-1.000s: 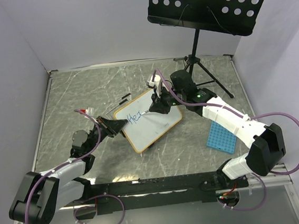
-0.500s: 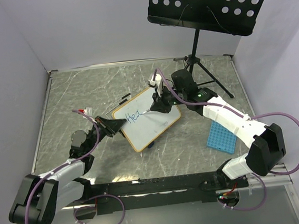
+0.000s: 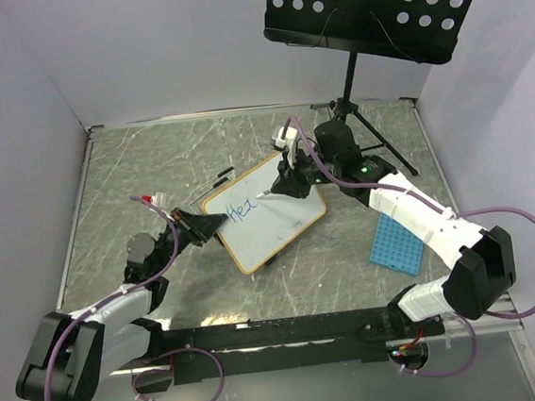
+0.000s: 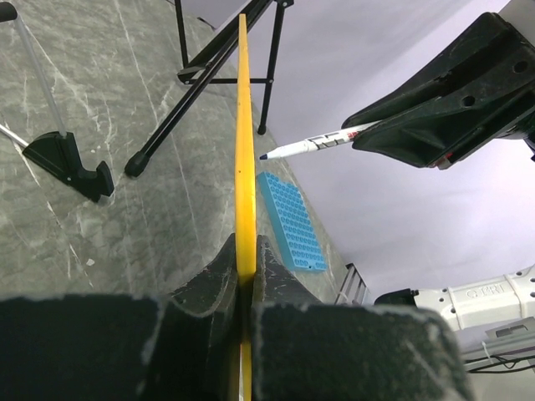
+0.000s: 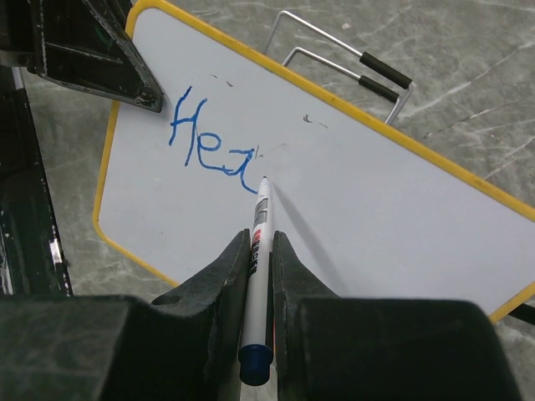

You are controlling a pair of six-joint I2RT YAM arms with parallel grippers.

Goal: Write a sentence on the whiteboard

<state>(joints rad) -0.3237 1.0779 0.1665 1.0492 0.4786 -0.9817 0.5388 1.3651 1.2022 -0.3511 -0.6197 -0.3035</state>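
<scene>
Guessing a hard press swivels the whiteboard: left gripper only pinches its 9 o'clock edge, right gripper is clamped on the marker by the lettering.

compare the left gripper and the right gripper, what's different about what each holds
The left gripper is shut on the yellow edge of the whiteboard; the right gripper is shut on a marker. The left grips from the board's left side; the right is over its face, marker tip at the end of the blue lettering. Both are shut, both at the same board.
</scene>
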